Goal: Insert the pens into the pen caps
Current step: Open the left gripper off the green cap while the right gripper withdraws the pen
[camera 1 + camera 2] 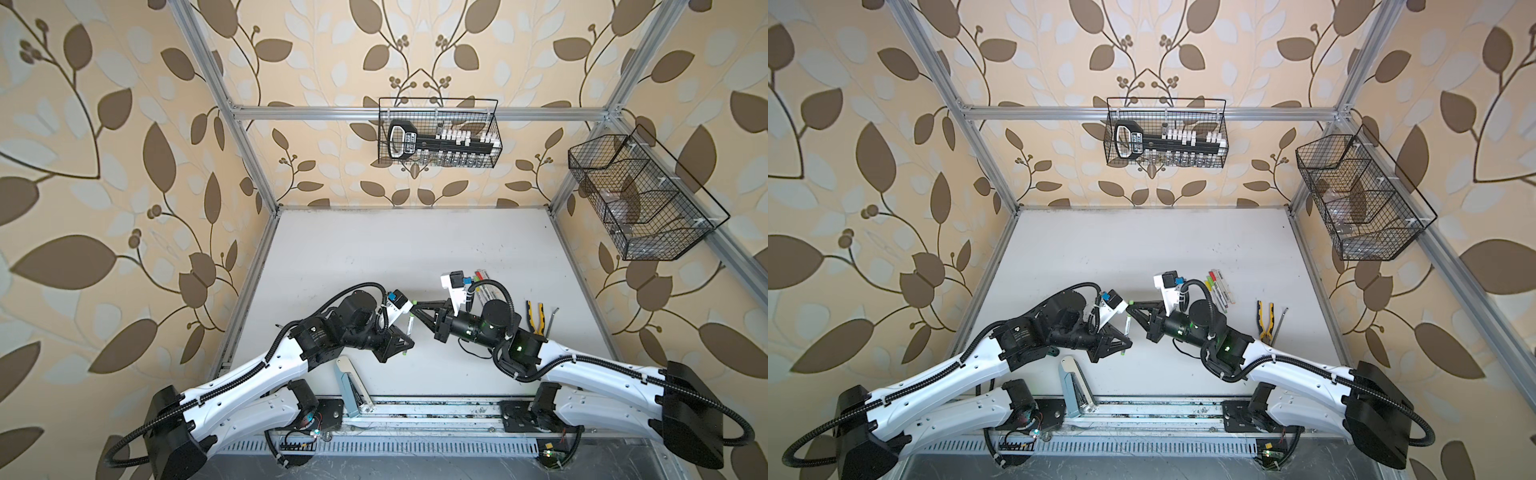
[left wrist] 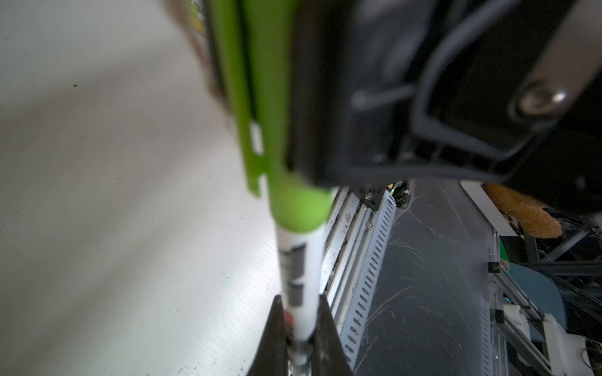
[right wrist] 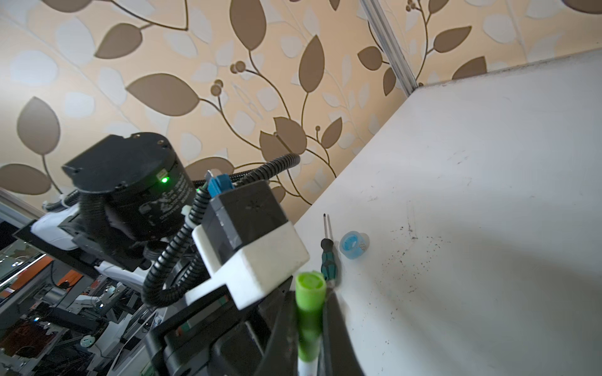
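Grippers counted: two, both closed on a load. The left gripper (image 2: pixel 299 306) clamps the white barrel of one pen (image 2: pixel 298 260). The right gripper (image 3: pixel 309 294) clamps one green cap (image 3: pixel 309 283), which sits over that pen's end. In both top views the joined pen and cap are held above the middle of the table (image 1: pixel 374 249), slanting between the two gripper tips. Further capped pens (image 1: pixel 1219 289) lie side by side on the table behind the right arm, with red, green and yellow caps showing. Their exact number cannot be read, as the arm covers part of the row. Other items on the table are one pair of yellow-and-black pliers (image 1: pixel 535 318), one thin metal rod (image 1: pixel 552 320) just beside it, one pale blue stapler (image 1: pixel 349 384) at the near edge, one green-and-black screwdriver (image 3: pixel 328 257), and one small blue ring (image 3: pixel 354 244) next to it. Two wire baskets (image 1: pixel 438 133) hang on the frame.
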Controlling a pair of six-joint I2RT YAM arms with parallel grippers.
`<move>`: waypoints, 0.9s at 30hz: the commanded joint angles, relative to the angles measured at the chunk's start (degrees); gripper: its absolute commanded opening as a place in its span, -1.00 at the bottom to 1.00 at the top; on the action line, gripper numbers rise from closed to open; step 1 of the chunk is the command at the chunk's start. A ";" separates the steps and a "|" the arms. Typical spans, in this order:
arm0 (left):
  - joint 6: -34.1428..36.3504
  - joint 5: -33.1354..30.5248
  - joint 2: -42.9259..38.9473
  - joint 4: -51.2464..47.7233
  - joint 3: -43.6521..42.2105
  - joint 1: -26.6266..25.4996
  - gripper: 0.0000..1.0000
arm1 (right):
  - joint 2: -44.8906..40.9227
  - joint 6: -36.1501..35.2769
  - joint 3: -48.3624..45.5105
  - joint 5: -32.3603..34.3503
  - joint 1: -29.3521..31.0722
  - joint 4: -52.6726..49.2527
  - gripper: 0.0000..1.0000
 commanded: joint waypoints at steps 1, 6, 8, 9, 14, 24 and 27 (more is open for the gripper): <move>2.20 2.41 -3.73 21.17 11.23 1.83 -1.00 | 2.68 -2.45 -6.31 -10.77 4.15 -14.37 -1.00; 0.82 5.19 -3.14 23.86 12.87 3.96 -1.00 | 3.52 -2.14 -7.27 -10.48 6.19 -13.68 -1.00; 0.43 6.00 -2.46 23.94 13.46 4.61 -1.00 | 3.71 -1.95 -7.21 -9.89 6.71 -13.68 -1.00; 0.36 6.14 -2.37 23.94 13.63 4.78 -1.00 | 3.51 -1.77 -7.22 -9.44 6.69 -13.75 -1.00; 0.39 5.62 -2.33 22.53 13.13 5.14 -1.00 | -0.44 -1.14 -6.61 -5.38 5.58 -16.47 -1.00; -1.57 1.62 -4.47 19.02 8.62 5.14 -0.51 | -11.30 0.58 -5.57 -1.36 -2.69 -21.86 -1.00; -2.00 1.20 -5.00 17.99 7.67 5.14 0.26 | -12.80 0.56 -4.98 -0.28 -5.29 -23.07 -1.00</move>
